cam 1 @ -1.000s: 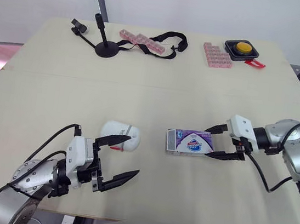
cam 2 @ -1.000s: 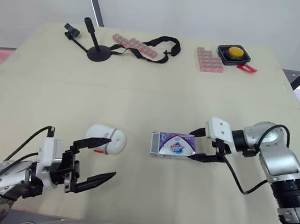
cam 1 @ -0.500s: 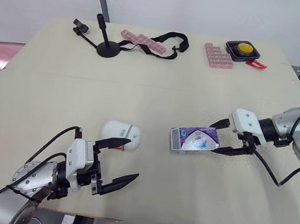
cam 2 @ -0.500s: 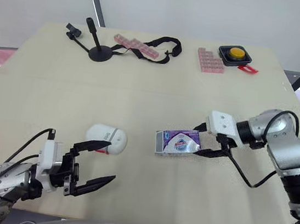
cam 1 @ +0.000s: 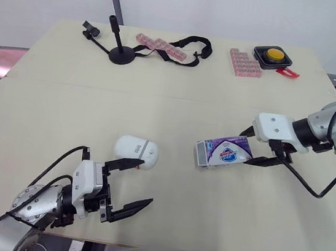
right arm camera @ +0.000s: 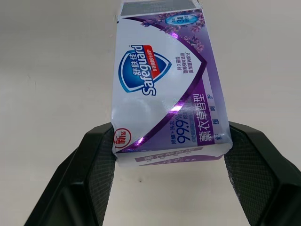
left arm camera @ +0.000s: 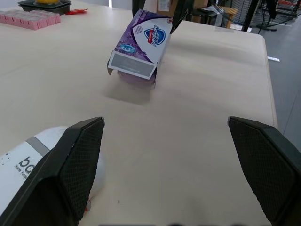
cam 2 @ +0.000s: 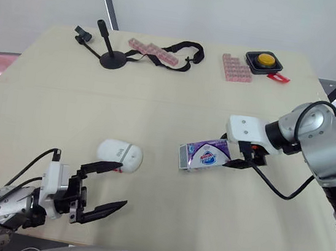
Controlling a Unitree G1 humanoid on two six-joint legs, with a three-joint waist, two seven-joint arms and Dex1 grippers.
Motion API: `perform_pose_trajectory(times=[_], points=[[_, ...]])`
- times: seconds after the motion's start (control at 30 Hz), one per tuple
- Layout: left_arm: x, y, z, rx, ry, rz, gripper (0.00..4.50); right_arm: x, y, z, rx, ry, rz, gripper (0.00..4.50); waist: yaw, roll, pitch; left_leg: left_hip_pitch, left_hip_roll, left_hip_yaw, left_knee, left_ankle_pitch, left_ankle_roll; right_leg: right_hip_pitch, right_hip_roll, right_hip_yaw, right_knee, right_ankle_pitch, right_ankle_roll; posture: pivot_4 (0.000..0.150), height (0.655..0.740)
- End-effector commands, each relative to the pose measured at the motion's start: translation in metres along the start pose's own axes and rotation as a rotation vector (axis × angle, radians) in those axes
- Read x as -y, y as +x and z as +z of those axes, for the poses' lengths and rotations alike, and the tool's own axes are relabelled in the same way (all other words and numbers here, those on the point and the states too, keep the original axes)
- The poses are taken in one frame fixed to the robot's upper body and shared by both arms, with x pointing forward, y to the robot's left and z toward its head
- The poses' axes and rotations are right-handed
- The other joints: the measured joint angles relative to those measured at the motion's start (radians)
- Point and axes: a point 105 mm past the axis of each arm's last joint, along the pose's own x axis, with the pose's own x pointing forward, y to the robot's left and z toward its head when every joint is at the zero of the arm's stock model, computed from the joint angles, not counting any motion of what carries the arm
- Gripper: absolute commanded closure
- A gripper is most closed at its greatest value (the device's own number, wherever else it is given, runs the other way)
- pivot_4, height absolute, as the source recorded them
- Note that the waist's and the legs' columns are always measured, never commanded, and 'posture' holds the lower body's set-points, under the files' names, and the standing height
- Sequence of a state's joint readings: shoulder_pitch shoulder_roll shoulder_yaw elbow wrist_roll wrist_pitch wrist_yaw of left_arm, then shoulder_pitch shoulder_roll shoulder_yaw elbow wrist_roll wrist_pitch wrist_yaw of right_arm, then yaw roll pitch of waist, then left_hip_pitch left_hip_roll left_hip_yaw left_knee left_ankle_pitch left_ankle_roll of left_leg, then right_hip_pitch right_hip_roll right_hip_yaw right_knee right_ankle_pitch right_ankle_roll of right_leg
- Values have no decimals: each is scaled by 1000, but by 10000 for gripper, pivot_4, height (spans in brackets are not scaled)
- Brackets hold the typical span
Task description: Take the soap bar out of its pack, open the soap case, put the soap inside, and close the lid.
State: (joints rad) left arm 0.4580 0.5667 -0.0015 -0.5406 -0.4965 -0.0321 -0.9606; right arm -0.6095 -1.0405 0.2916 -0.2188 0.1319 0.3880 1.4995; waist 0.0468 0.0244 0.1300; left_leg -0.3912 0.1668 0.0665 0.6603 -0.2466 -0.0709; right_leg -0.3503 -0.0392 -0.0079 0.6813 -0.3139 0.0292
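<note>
As right gripper (cam 1: 244, 150) jaws clamp soap pack (cam 1: 224, 154), case (cam 1: 136, 150) sits apart

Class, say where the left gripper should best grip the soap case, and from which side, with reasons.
Probably take the soap case across its two long sides, near the middle, coming in low from its left end. It lies flat on the table with its long axis running left to right, and the open left gripper points that way beside it.

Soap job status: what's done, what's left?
Done: soap pack grasped and lifted. In hand: right end effector clamps the soap pack, tilted with its flap end down. To do: get the bar out, open the shut soap case by the open left end effector, load it, close it.
</note>
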Motion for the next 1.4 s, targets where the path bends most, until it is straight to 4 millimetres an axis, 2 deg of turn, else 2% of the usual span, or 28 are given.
perform_pose_trajectory(times=[0.03, 0.23, 0.33, 0.53, 0.67, 0.8, 0.93, 1.03, 1.2, 1.3, 1.4], points=[[0, 0, 2, 11, 24, -1, 0, 6, -12, 8, -45, -66, -25, 11129, 0, 0, 0, 0, 0, 0, 0, 0, 0, 0, 0, 0, 0, 0, 0, 1500, 7343], [0, -1, 1, 13, 26, 4, 0, 4, -13, 6, -57, -86, -22, 11129, 3, 0, 0, 0, 0, 2, 0, 0, 0, 0, 0, 1, 1, 0, 0, 1500, 7343], [0, -3, -1, 9, 27, 6, 0, 6, -18, -2, -75, -67, -39, 11129, 3, 0, 0, 0, 1, 2, 0, 0, 0, 0, 0, 1, 1, 0, 0, 1500, 7343], [-5, -8, 0, 4, 31, 7, 0, 2, -38, -36, -104, 26, -98, 11129, 6, 0, 0, 0, 0, 4, 0, 0, 0, 0, -1, 1, 0, 0, 0, 1500, 7343], [-9, -4, 3, 8, 35, -3, 0, -2, -56, -57, -23, 159, -197, 11129, 8, 0, 0, 0, 1, 5, 0, 0, 0, 0, -1, 1, 0, 0, 0, 1500, 7343], [-11, 3, 8, 16, 39, -14, 0, 5, -76, -77, 198, 335, -432, 11129, 5, -1, 0, 0, 1, 6, 0, 0, 0, 0, -1, 2, 1, 0, 0, 1500, 7343], [-9, 9, 11, 20, 37, -21, 0, 2, -95, -111, 380, 498, -760, 11129, 8, -1, 0, 0, 1, 6, 0, 0, 0, 0, -1, 2, 1, 0, 0, 1500, 7343], [-8, 14, 12, 23, 35, -22, 0, -13, -93, -135, 430, 602, -932, 11129, 13, -1, -1, -1, 1, 7, 0, 0, 0, 0, -2, 1, 0, 0, 0, 1500, 7343], [-11, 12, 11, 20, 33, -10, 0, -41, -78, -178, 398, 813, -1172, 11129, 5, 2, -2, 0, 0, 7, 0, 0, 0, 0, -2, 2, 0, 0, 0, 1500, 7343], [-13, 7, 10, 17, 30, -4, 0, -44, -72, -187, 407, 902, -1254, 11129, -7, 7, -6, 1, 0, 8, 0, 0, 0, 0, -2, 2, 0, 0, 0, 1500, 7343], [-14, 3, 8, 12, 29, 1, 0, -42, -63, -185, 419, 934, -1268, 11129, -9, 9, -7, 2, 0, 8, -1, 0, 0, 1, -2, 2, 0, 0, 0, 1500, 7343]])
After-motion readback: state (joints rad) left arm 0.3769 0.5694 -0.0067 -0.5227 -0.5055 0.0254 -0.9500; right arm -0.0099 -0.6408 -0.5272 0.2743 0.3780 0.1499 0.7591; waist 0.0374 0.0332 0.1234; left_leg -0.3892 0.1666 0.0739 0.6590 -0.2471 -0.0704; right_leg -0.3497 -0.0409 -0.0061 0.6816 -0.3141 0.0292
